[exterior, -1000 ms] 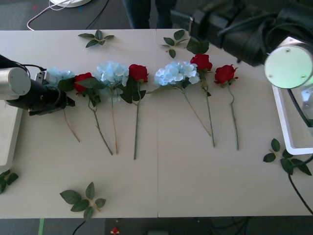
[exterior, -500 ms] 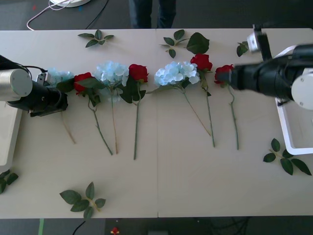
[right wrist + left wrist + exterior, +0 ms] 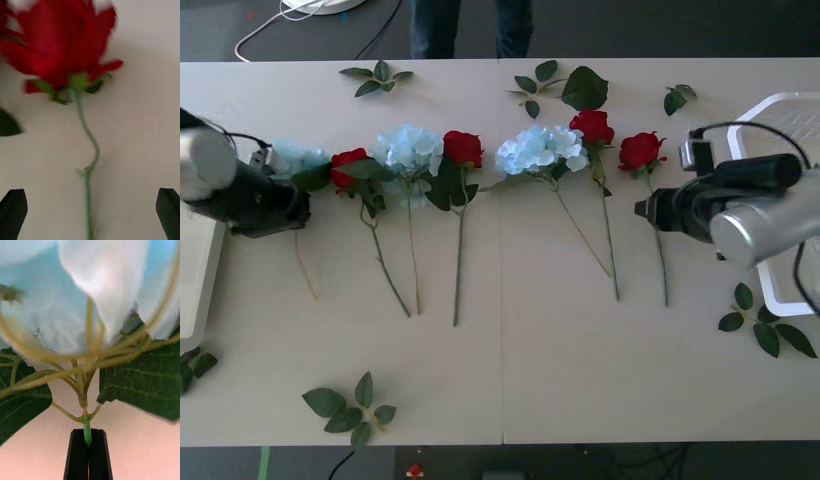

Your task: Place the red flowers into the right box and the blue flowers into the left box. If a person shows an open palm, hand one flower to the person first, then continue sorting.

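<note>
My left gripper [image 3: 300, 212] is shut on the stem of the leftmost blue flower [image 3: 293, 157]. The left wrist view shows the fingers closed on the green stem [image 3: 87, 429] just below the pale-blue head [image 3: 93, 296]. My right gripper [image 3: 643, 211] hovers by the stem of the rightmost red flower [image 3: 640, 150]. Its jaws are open, with the stem [image 3: 88, 180] running between them below the red head [image 3: 63, 41]. Three more red flowers [image 3: 463, 148] and two more blue flowers [image 3: 410, 150] lie in a row. The right box [image 3: 772, 292] is at the right edge and the left box [image 3: 202, 290] at the left edge.
Loose leaf sprigs lie at the back [image 3: 378, 78], at the front left [image 3: 352, 407] and at the front right [image 3: 765, 325]. A person's legs [image 3: 460, 25] stand beyond the table's far edge. A cable [image 3: 755, 128] loops over the right arm.
The right arm has swung down from the table's back right to the rightmost red flower's stem. The left gripper has drawn the blue flower slightly left, dragging its stem along.
</note>
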You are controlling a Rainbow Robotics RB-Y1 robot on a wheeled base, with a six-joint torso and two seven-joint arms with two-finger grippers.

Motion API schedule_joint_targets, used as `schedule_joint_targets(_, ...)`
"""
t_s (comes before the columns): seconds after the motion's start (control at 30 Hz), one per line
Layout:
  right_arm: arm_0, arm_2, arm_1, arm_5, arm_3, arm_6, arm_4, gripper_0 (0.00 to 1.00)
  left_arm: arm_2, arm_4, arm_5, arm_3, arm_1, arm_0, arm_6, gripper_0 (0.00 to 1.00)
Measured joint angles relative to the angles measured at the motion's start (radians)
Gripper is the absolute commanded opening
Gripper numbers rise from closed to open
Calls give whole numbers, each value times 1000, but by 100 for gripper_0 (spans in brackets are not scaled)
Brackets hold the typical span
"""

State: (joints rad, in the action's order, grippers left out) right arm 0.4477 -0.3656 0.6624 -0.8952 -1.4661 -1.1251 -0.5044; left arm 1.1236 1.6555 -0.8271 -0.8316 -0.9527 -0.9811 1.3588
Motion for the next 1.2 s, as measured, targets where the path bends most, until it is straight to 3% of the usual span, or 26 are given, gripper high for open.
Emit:
schedule_joint_targets(0.27, 95, 0, -105, 76, 235, 0, 68, 100, -384, -37, -382, -86, -136, -4, 223, 0)
schedule_joint_targets(0.43, 159, -3, -139, 148, 342, 0, 93, 100, -555, -122, -581, -103, -235, -5, 224, 0)
schedule_joint_targets(0.47, 171, -6, -143, 160, 360, 0, 93, 55, -589, -141, -606, -103, -256, -4, 224, 0)
schedule_joint_targets(0.5, 183, -11, -146, 171, 379, 0, 93, 0, -627, -158, -629, -102, -276, 1, 224, 0)
schedule_joint_targets(0.8, 215, -40, -148, 208, 425, 0, 93, 0, -1102, -236, -741, -102, -330, 214, 266, 0)
schedule_joint_targets(1.2, 215, -41, -148, 210, 414, 0, 78, 0, -1098, -239, -745, -100, -332, 235, 274, 0)
